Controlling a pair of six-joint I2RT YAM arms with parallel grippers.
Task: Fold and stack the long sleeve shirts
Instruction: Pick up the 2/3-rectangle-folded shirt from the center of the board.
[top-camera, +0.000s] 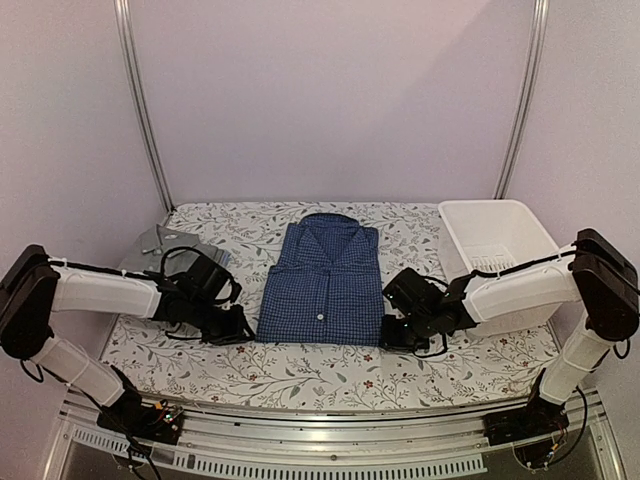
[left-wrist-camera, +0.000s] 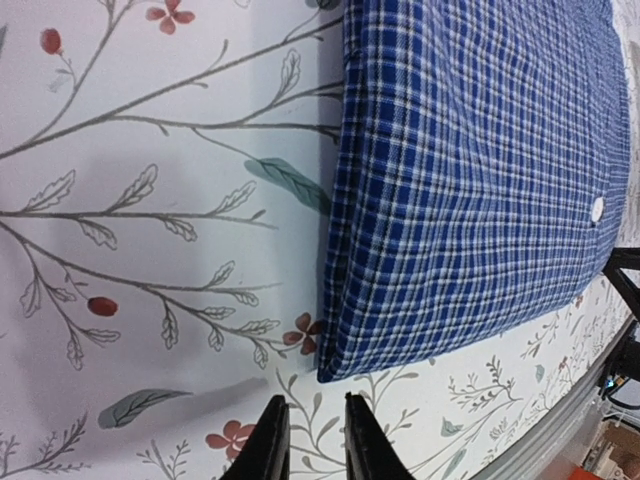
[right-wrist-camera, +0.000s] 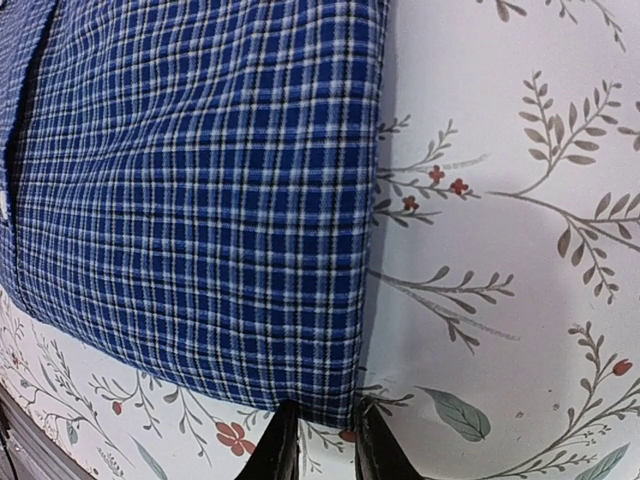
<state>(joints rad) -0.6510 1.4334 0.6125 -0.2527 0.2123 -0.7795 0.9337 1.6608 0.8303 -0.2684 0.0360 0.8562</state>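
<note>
A dark blue fine-check long sleeve shirt (top-camera: 322, 285) lies folded in a neat rectangle at the table's middle, collar away from me and white buttons up. My left gripper (top-camera: 243, 328) rests low on the tablecloth just off the shirt's near left corner. In the left wrist view the left gripper (left-wrist-camera: 313, 410) is narrowly open and holds nothing, a short gap short of the shirt (left-wrist-camera: 470, 180). My right gripper (top-camera: 390, 335) is at the near right corner. Seen from the right wrist, the right gripper (right-wrist-camera: 327, 410) is narrowly open, tips at the hem of the shirt (right-wrist-camera: 200, 180).
A grey folded shirt (top-camera: 190, 248) lies at the back left, partly behind my left arm. A white plastic basket (top-camera: 495, 207) stands at the back right. The floral tablecloth (top-camera: 300, 375) runs to the metal front edge below both grippers.
</note>
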